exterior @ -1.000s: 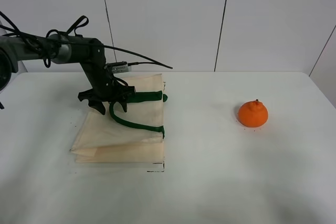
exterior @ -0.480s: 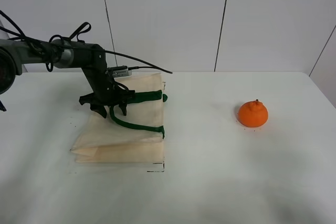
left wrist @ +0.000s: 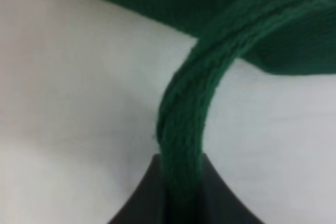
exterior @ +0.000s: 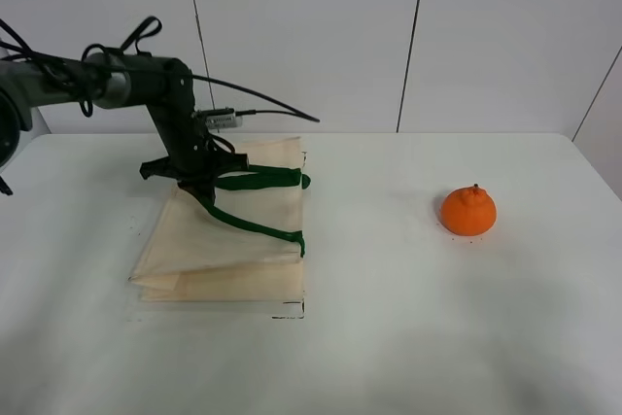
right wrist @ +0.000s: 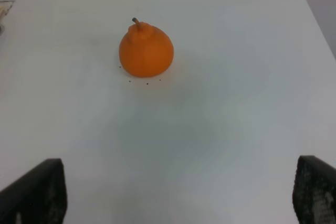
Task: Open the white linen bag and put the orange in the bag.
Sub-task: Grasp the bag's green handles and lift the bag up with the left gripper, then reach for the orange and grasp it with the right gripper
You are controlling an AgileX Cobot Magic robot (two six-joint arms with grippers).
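Note:
The white linen bag lies flat on the table at the left, its dark green strap handles on top. My left gripper is shut on one green handle, which passes between its dark fingers just above the cloth. The orange sits alone on the table at the right, knob and stem up. In the right wrist view the orange lies ahead of my right gripper, which is open, empty and well short of it. The right arm is out of the exterior high view.
The white table runs to a white panelled wall behind. Black cables trail from the left arm over the back of the bag.
My left gripper's fingers, spread over the bag before, have closed on the green handle and risen a little. The handle now runs straighter from the gripper. The orange has not moved.

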